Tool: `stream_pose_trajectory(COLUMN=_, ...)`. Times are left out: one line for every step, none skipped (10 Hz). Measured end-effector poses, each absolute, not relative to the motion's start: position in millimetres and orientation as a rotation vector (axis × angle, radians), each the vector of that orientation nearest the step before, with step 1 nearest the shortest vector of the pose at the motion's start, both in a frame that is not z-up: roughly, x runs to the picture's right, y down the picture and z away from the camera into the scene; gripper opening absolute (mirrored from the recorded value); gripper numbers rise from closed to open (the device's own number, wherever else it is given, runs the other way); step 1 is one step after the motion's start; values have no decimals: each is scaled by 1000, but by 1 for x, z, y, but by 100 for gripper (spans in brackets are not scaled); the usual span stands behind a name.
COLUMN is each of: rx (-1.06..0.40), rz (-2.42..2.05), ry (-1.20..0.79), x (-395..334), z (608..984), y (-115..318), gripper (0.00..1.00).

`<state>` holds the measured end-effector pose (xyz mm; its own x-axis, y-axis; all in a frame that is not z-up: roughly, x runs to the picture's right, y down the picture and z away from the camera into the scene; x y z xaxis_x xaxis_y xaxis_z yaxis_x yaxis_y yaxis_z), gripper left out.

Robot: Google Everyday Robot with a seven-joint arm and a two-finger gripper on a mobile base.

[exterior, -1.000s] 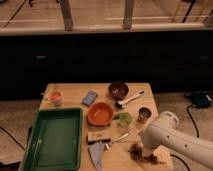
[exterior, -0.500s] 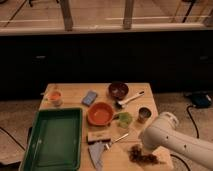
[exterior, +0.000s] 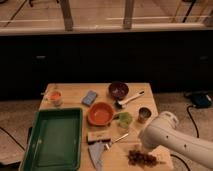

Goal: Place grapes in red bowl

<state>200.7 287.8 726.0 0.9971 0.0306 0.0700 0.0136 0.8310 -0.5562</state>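
None of the task was done: the small bunch of dark reddish-brown grapes (exterior: 143, 158) lay on the light wooden table (exterior: 75, 92) near its front right edge, well apart from the round orange-red bowl (exterior: 101, 114). White robot arm (exterior: 172, 140) bent down over the bunch, gripper (exterior: 140, 147) just behind it, mostly hidden, grip state could not be told

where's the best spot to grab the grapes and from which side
Grip the grapes across the middle of the bunch, coming straight down from above. The bunch lies flat and long, left to right, near the front right corner of the table, so its short width is easiest to span. The gripper is just behind its middle, mostly hidden by the white arm.
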Motion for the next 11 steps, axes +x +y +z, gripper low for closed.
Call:
stream_pose_trajectory(rx=-594, rz=10, ry=-75, x=200, z=726, y=290, gripper=67)
stream_pose_trajectory(rx=-593, rz=13, ry=-75, x=200, z=733, y=296, gripper=68)
stream_pose_trajectory(rx=-592, rz=16, ry=-75, x=200, z=741, y=302, gripper=64)
stream_pose_trajectory(rx=-592, rz=16, ry=-77, x=200, z=744, y=305, gripper=64)
stream_pose_trajectory(rx=-594, rz=16, ry=-75, x=201, z=743, y=306, gripper=68)
stream_pose_trajectory(rx=-597, rz=16, ry=-72, x=201, z=738, y=305, gripper=70)
stream_pose_trajectory(rx=-602, rz=16, ry=-69, x=201, z=735, y=305, gripper=70)
stream_pose_trajectory(rx=-604, rz=21, ry=-66, x=200, z=735, y=306, gripper=70)
stream_pose_trajectory(rx=-606, rz=21, ry=-63, x=198, z=738, y=309, gripper=68)
stream_pose_trajectory(rx=-604, rz=21, ry=-63, x=197, z=741, y=310, gripper=63)
stream_pose_trajectory(rx=-602, rz=21, ry=-62, x=197, z=741, y=310, gripper=63)
